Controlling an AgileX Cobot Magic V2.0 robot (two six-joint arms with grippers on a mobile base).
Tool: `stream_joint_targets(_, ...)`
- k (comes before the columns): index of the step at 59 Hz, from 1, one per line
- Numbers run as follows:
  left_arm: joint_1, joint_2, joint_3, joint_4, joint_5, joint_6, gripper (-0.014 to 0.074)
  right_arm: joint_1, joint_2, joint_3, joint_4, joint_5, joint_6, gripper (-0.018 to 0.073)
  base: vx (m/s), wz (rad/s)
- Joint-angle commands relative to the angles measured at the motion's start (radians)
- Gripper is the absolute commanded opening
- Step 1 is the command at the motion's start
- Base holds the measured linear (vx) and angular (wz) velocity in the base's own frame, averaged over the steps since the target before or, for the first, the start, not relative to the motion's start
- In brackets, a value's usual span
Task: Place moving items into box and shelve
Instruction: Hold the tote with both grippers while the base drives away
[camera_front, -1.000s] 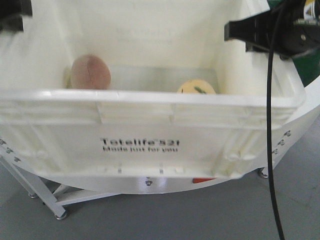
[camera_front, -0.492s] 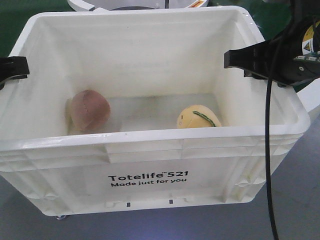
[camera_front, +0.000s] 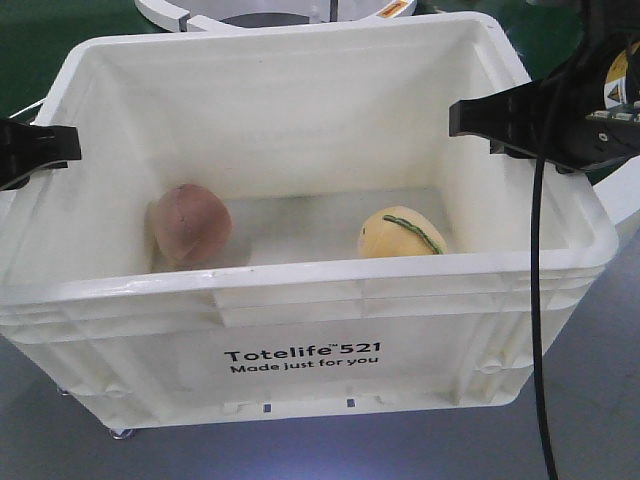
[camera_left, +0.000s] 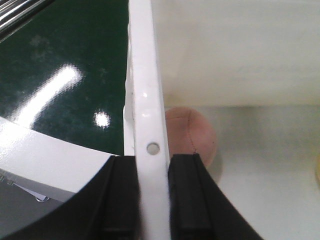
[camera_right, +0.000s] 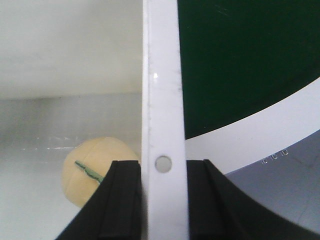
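Holding the white box (camera_front: 300, 290) by its side rims, with the left gripper (camera_left: 152, 160) clamped on one rim and the right gripper (camera_right: 162, 167) on the opposite one, pink ball (camera_front: 190, 225) and yellow ball (camera_front: 400, 232) already lying apart on its floor: seemingly done with packing, only shelving left.

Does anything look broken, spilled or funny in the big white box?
Nothing stands out. The large white plastic crate looks whole; the dusty pink plush ball and the pale yellow plush ball lie apart on its floor. The left gripper and right gripper clamp its side rims.
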Motion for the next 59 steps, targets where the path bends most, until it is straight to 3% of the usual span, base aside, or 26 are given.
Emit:
stream_joint_targets(1,0.0,-0.018,-0.053,0.08,-0.09,0.021,0.0074,-0.009,-0.042,-0.039,-0.12,-0.081,-0.002,0.0084,0.0,0.0)
stream_joint_targets(59,0.0,-0.021,-0.102,0.079,-0.052,0.019,0.0074,-0.011,-0.042,-0.039,-0.107,-0.075,0.015,0.0085,0.0,0.0)
